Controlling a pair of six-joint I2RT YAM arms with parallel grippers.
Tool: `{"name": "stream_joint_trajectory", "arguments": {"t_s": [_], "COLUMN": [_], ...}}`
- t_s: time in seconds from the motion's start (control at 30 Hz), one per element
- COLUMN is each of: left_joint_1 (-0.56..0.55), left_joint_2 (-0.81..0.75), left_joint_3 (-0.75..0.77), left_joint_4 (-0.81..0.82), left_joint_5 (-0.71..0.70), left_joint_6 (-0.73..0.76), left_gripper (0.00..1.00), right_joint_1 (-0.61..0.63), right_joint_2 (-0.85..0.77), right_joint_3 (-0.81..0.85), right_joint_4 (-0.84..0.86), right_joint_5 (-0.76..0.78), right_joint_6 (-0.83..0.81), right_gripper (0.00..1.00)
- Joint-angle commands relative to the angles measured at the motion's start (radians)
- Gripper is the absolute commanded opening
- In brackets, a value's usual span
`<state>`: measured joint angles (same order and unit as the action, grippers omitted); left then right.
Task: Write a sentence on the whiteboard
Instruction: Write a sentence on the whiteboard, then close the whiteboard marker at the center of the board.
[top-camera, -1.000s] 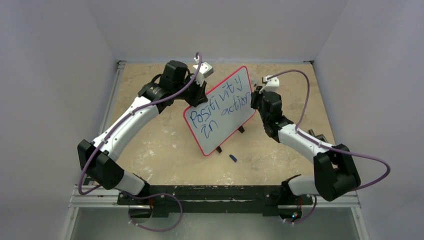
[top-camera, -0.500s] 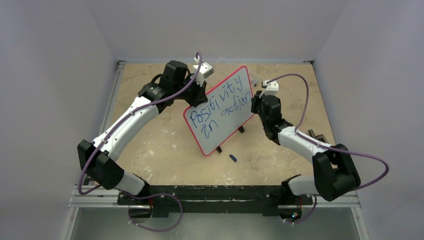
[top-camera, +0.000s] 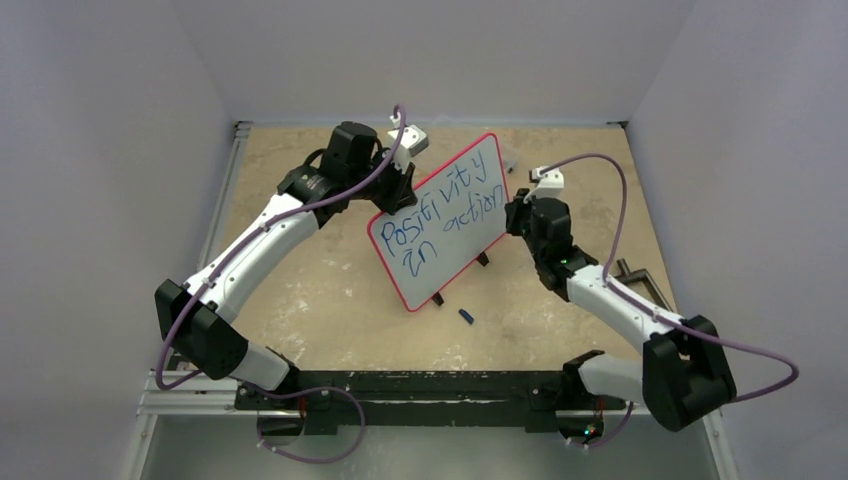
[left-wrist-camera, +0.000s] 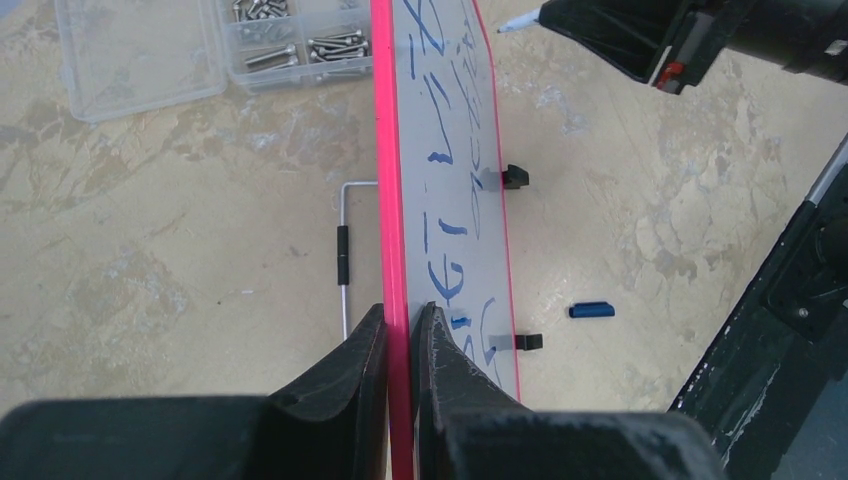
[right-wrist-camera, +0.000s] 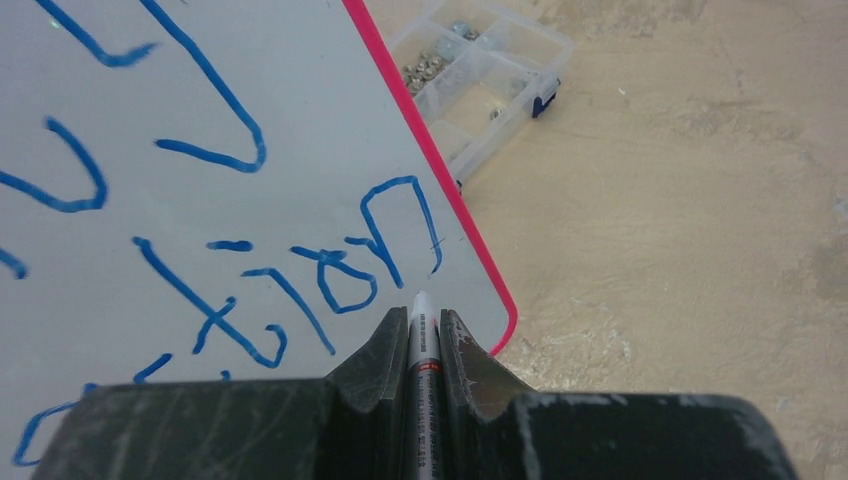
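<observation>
Standing tilted at the middle of the table (top-camera: 330, 290), the whiteboard (top-camera: 437, 222) bears blue handwriting and is clamped at its red frame by the left gripper (left-wrist-camera: 402, 315). The right gripper (right-wrist-camera: 422, 318) is clenched on a marker (right-wrist-camera: 422, 342), its tip just beside the last blue letter.

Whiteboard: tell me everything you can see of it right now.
The whiteboard is a glossy white rectangle with rounded corners and a thin red frame, propped up on two black clip feet on the table. Blue handwriting reads "Positivity in action". The left gripper pinches its frame edge; the marker in the right gripper points at the last word, contact unclear.
</observation>
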<state>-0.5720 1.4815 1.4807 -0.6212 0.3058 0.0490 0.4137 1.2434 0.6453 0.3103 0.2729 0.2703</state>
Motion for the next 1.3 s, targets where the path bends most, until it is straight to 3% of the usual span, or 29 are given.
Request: {"name": "stream_joint_trajectory", "arguments": {"t_s": [0.0, 0.47, 1.03, 1.27], "left_joint_1": [-0.013, -0.013, -0.01, 0.005], "left_joint_2": [0.029, 0.073, 0.056, 0.084], "left_joint_3": [-0.012, 0.059, 0.033, 0.005], "left_joint_4": [-0.114, -0.226, -0.314, -0.325], "left_joint_5": [-0.084, -0.124, -0.254, -0.42], "left_joint_6": [0.13, 0.125, 0.078, 0.076], "left_gripper": [0.0, 0.0, 0.0, 0.0], "right_joint_1": [0.005, 0.006, 0.007, 0.007], "right_joint_2": [-0.144, -0.412, -0.498, -0.509], "right_joint_3": [-0.004, -0.031, -0.083, -0.094], "right_joint_4": [-0.045, -0.164, -0.169, -0.169], "right_joint_5": [-0.002, 0.011, 0.0, -0.001], "right_joint_6": [0.031, 0.047, 0.072, 0.077], "right_gripper": [0.0, 0.0, 0.0, 0.0]}}
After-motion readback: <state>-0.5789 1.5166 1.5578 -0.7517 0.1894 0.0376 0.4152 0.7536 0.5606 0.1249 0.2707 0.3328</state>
